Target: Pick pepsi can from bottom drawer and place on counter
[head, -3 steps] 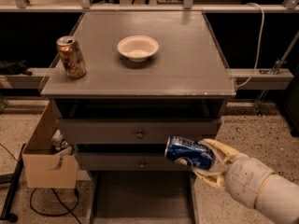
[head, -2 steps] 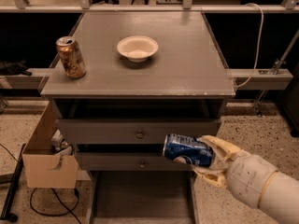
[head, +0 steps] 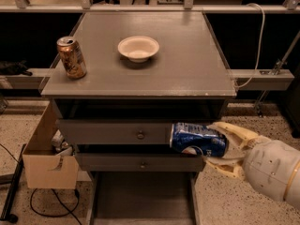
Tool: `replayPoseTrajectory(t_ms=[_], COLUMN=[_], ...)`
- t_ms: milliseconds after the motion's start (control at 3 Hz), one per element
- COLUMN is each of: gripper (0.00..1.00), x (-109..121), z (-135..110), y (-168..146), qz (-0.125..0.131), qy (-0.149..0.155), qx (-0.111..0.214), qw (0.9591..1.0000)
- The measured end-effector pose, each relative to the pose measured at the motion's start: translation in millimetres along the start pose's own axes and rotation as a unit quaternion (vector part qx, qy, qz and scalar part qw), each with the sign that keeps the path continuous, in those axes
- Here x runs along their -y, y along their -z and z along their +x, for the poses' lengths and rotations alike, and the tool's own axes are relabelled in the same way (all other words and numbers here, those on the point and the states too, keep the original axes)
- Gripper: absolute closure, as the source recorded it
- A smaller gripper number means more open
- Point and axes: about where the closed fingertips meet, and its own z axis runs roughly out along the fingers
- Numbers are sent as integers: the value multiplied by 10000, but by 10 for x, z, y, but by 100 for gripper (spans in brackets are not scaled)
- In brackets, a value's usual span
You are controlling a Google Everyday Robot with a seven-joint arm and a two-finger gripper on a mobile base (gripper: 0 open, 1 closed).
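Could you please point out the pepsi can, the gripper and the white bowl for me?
pepsi can (head: 194,137), camera view: middle of its blue side.
gripper (head: 209,143), camera view: between its fingertips, shut on the can, lower right.
white bowl (head: 138,46), camera view: its inner floor, on the counter (head: 187,69).

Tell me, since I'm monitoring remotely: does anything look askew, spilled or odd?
Nothing spilled or damaged. The pepsi can lies sideways, clamped in the hand in front of the knobbed drawers, below the counter. The gold can and bowl stand upright.

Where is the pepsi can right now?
Camera view, right of centre: the pepsi can lies sideways in the end effector, in front of the knobbed drawers, below the counter.
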Motion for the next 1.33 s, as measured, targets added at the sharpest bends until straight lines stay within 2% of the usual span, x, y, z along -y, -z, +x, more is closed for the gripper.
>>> replayPoseTrajectory(t_ms=[333,667,1000,1333], gripper=[100,100,100,100], x=[288,880,1056,1056], z=[127,315,397,397], y=[14,-209,-245,-245], qz=[270,998,1303,1303], qy=[-492,-1299,-1371,-1370], qx=[71,137,-1,-2], qw=[9984,9864,9820,9820])
